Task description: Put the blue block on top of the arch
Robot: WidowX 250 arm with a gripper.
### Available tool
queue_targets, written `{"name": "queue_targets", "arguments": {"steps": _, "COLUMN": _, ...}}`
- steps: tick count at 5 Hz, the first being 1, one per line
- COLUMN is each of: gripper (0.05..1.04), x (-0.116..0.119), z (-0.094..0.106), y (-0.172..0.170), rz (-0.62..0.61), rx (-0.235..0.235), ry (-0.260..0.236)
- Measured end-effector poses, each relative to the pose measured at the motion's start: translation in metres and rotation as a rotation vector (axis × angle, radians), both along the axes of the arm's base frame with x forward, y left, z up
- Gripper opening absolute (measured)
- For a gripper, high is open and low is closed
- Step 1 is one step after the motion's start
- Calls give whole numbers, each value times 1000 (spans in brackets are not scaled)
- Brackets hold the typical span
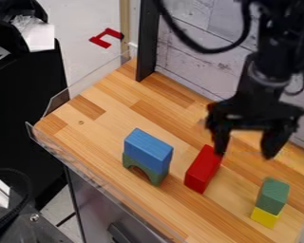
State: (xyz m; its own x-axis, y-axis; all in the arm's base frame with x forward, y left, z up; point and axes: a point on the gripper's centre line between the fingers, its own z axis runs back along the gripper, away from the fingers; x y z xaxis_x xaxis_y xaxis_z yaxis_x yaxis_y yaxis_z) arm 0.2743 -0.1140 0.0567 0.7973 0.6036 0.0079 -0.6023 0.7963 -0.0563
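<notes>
The black gripper hangs at the right, above the table and behind the red block, its two fingers spread apart with nothing between them. To its left, the blue block lies flat on top of the green arch, covering the arch's upper side. The arch's curved opening faces the table's front edge.
A red block lies between the arch and the gripper, near the left finger. At the lower right a green block rests on a yellow block. Clear plastic edging borders the table; a dark post stands behind.
</notes>
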Motion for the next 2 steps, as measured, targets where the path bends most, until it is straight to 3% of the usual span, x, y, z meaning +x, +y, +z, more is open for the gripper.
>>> {"name": "queue_targets", "arguments": {"steps": 1, "gripper": 1000, "x": -11, "z": 3, "y": 11, "rz": 29, "rx": -44, "ry": -37}}
{"name": "queue_targets", "arguments": {"steps": 2, "gripper": 1000, "x": -11, "z": 9, "y": 25, "rz": 57, "rx": -46, "ry": -51}}
